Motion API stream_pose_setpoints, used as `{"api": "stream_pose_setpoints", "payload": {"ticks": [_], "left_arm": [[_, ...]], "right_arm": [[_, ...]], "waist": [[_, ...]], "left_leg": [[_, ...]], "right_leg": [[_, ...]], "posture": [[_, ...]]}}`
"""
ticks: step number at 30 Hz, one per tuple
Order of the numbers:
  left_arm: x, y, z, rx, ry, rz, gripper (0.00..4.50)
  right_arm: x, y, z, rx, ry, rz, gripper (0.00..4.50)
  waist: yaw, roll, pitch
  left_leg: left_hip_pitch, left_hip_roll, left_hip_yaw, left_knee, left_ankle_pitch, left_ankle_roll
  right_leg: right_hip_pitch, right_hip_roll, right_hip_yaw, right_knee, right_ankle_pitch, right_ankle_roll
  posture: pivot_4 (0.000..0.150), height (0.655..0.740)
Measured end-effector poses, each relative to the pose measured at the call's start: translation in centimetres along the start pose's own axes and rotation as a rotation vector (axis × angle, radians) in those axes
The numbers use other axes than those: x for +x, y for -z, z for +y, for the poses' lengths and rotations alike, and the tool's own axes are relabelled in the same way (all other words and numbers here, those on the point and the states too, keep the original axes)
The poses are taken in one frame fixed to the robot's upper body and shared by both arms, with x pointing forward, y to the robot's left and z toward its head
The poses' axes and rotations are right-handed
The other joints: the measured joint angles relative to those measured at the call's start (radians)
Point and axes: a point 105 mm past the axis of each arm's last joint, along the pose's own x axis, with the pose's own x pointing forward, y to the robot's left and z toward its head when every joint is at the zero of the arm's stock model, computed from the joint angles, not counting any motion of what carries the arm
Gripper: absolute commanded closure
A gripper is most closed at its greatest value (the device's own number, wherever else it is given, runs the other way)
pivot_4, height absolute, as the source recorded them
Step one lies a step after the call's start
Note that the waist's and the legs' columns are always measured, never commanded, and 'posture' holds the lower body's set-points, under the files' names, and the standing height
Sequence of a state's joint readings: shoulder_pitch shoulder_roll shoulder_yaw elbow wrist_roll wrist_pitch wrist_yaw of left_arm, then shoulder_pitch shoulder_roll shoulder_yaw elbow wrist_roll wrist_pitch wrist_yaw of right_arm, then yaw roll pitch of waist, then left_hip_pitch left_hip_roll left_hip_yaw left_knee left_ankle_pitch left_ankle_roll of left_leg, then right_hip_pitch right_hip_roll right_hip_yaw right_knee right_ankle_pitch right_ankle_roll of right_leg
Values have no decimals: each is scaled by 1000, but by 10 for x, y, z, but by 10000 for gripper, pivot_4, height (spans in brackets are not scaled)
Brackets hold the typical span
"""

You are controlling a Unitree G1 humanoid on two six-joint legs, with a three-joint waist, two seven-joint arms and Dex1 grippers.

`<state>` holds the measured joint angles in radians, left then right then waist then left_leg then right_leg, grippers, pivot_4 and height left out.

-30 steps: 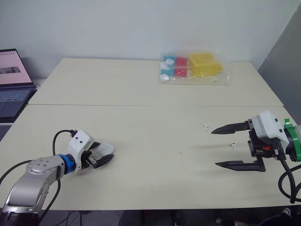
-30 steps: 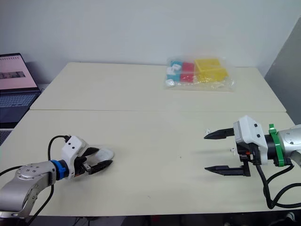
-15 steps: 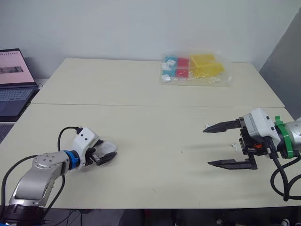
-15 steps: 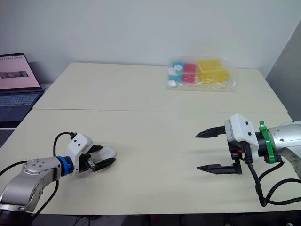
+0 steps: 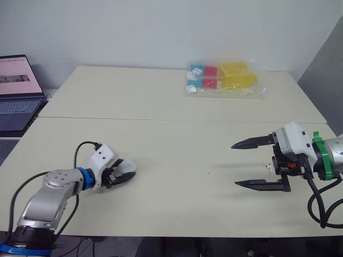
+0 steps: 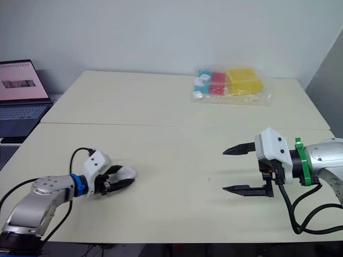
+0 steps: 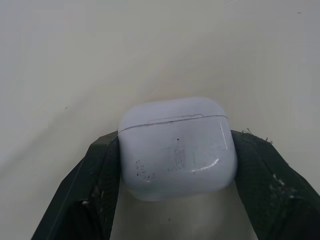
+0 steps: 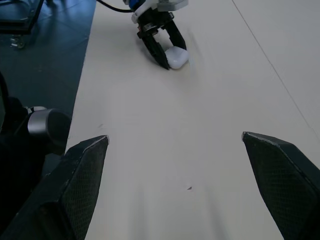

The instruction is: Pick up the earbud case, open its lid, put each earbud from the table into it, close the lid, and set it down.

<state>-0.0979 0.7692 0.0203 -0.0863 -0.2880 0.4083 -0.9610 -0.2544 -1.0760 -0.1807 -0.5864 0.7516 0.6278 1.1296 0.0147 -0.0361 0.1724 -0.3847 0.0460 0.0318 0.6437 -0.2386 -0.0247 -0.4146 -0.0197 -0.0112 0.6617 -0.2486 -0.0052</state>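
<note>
Pale cream surface (image 5: 171,155), made of two tables pushed together w/ a seam running across, is backed by a plain white wall. An open laptop (image 5: 16,88) is seen off the surface's left edge. A clear plastic bag (image 5: 222,79) of yellow, red & blue blocks lies at the far side, right of centre.

White, rounded earbud case (image 7: 177,147) is held by the left gripper (image 5: 122,176) near the front-left of the surface. Its jaws are closed on the case, one black finger pressed to each side, as seen in the left wrist view. The lid is shut, w/ its seam line visible across the case's upper part. Whether the case is touching the surface or lifted just clear cannot be told.

At the front-right, the right gripper (image 5: 235,165) is held low over the surface, well apart from the case & pointing towards the left side. Its jaws are spread wide & nothing is gripped between them. One small white piece, prob. an earbud (image 5: 268,166), is seen on the surface just beside the gripper body, between the bases of the two fingers.
</note>
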Motion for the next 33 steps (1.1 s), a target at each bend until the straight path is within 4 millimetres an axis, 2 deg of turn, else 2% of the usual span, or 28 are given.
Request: {"api": "stream_pose_setpoints", "payload": {"ticks": [3,5,9,11,18,23,33], "left_arm": [[24,-17,-30,50,153,-86,16416],[36,-35,-38,100,201,-147,16416],[59,-105,-62,317,294,-412,16416],[63,-123,-73,406,321,-494,16416],[78,-136,-97,603,382,-624,16416],[76,-147,-100,732,363,-707,16416],[76,-151,-105,786,367,-754,16416]], "right_arm": [[-3,-1,-4,33,46,-5,0],[-6,1,-4,72,77,-4,0],[-8,12,0,229,161,28,0],[-8,12,2,301,195,29,0],[6,18,0,575,271,-45,0],[16,21,1,761,252,-48,0],[39,19,-2,877,182,-68,0]], "waist": [[4,-2,1],[7,-2,1],[13,-2,1],[3,-2,1],[-9,-2,1],[-13,-2,1],[-16,-2,1]], "left_leg": [[-5,0,0,1,0,0],[-9,0,-1,2,0,0],[-12,-1,-2,3,0,0],[-13,-1,-1,3,0,0],[-13,-1,-2,4,0,1],[-13,0,-1,4,0,1],[-13,0,-2,4,0,1]], "right_leg": [[-2,0,-1,-1,1,2],[-6,1,-1,0,4,7],[-6,6,-2,0,5,8],[-6,6,2,-1,5,8],[-6,14,0,1,6,6],[-6,15,1,1,6,6],[-6,16,1,-1,6,6]], "posture": [[1500,7359],[1500,7359],[1500,7359],[1500,7359],[1500,7359],[1500,7359],[1500,7359]]}}
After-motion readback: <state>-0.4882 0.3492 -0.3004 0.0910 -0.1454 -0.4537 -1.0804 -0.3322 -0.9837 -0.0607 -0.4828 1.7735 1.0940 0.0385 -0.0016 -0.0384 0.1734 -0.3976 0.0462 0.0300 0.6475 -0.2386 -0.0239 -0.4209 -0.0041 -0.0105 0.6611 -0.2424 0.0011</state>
